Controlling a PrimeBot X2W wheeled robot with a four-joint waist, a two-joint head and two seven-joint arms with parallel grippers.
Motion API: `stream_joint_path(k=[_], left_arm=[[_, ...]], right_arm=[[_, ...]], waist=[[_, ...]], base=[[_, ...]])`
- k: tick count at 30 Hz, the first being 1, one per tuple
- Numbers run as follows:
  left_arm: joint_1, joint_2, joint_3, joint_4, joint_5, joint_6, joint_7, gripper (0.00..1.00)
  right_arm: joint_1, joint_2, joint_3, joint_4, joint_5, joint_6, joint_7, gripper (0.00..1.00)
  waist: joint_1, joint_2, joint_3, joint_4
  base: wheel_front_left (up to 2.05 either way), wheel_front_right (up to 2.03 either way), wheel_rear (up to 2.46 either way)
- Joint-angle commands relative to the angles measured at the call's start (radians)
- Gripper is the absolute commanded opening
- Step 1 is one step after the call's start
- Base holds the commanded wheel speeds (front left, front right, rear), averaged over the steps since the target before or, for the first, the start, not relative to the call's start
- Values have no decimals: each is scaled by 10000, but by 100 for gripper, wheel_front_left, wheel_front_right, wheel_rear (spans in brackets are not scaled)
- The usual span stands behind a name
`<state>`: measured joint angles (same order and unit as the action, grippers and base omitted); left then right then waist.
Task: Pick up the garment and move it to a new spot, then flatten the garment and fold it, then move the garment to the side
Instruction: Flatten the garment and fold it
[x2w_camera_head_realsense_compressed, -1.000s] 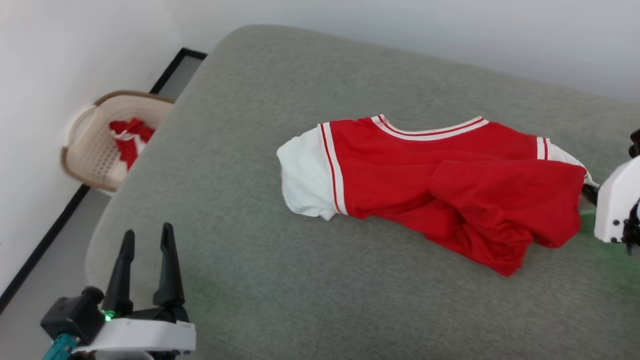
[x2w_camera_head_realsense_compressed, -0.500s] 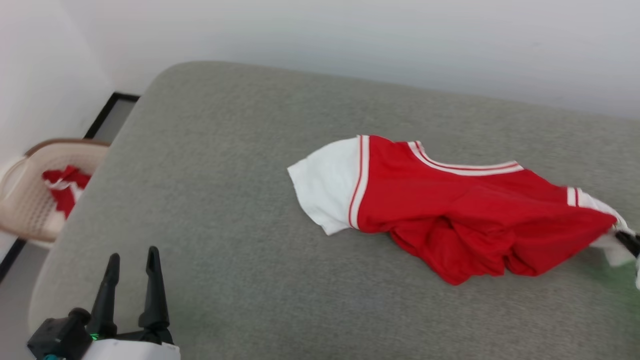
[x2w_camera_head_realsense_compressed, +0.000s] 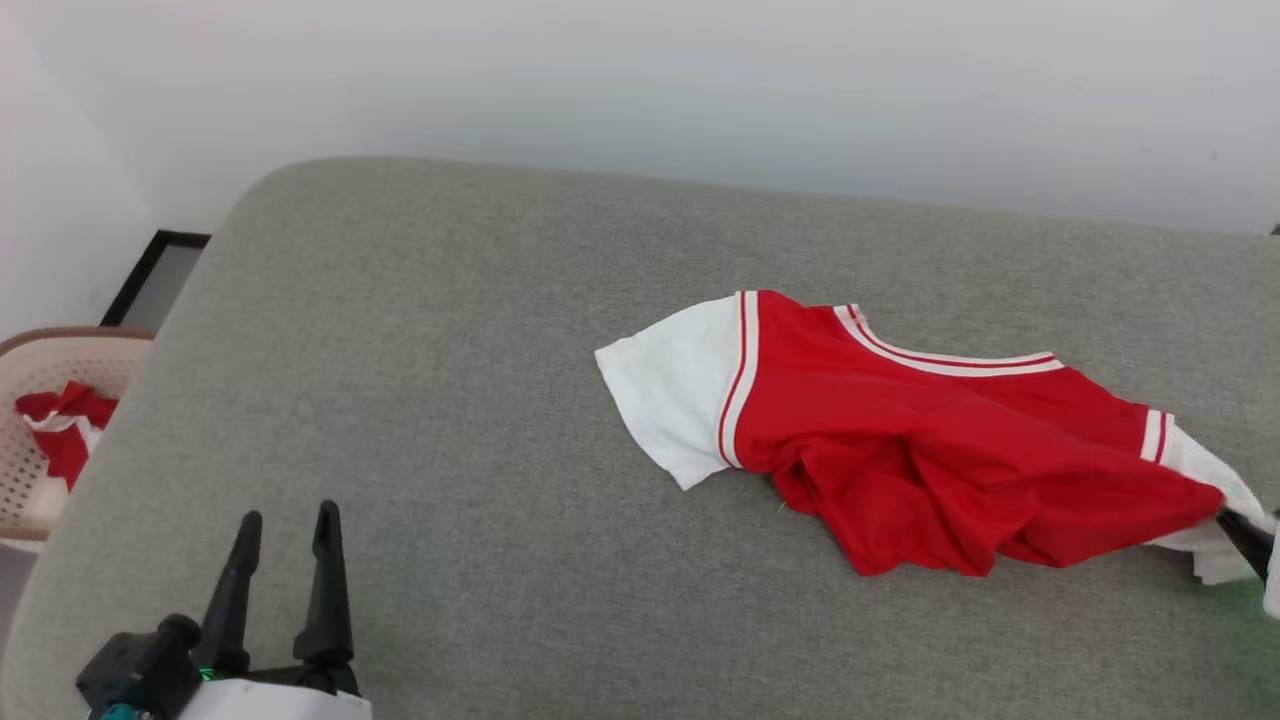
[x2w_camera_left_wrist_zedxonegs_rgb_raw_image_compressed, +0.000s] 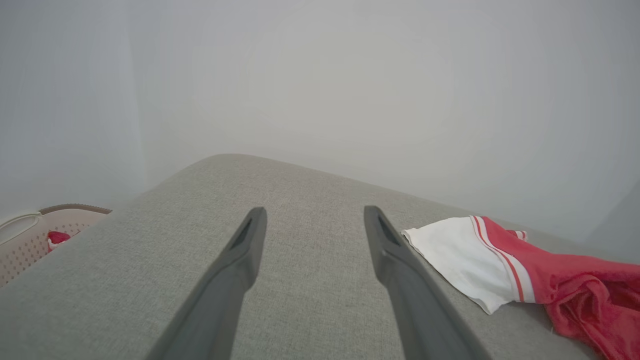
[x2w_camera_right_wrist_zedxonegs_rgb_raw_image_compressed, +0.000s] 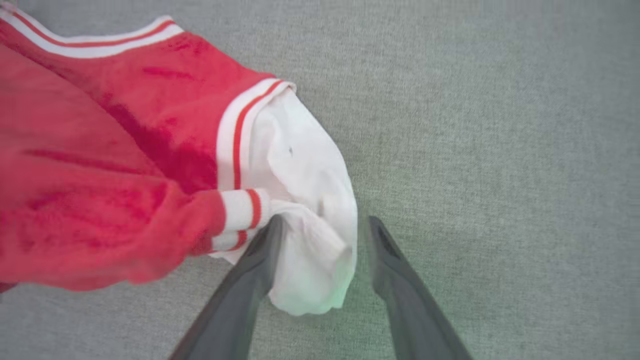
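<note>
The garment, a red shirt with white sleeves and striped trim, lies crumpled on the grey cushioned surface, right of centre. In the right wrist view my right gripper is open, its fingers either side of the bunched white sleeve, low over the surface. The left finger touches the cloth and the right one stands apart. One of its dark fingers shows at the head view's right edge. My left gripper is open and empty at the lower left, well away from the garment. No number print shows.
A beige perforated basket with another red-and-white cloth stands on the floor off the surface's left end. A pale wall runs behind the surface. A wide bare stretch lies between my left gripper and the garment.
The head camera has swung, shifting the whole picture. My right gripper has gone from shut on the sleeve end to open. The garment lies more stretched toward the right than before.
</note>
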<state>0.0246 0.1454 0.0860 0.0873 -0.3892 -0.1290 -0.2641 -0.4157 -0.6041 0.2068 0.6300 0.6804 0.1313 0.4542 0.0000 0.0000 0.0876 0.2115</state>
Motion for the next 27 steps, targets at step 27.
stream_joint_path(k=[27], left_arm=[[-1677,3379,-2138,-385,-2545,-26,1979,100]], right_arm=[[2281,1996,-1901,-4967,-1981,-8,-3436,100]], waist=[[0,0,-257,-1905]], base=[[0,0,0]])
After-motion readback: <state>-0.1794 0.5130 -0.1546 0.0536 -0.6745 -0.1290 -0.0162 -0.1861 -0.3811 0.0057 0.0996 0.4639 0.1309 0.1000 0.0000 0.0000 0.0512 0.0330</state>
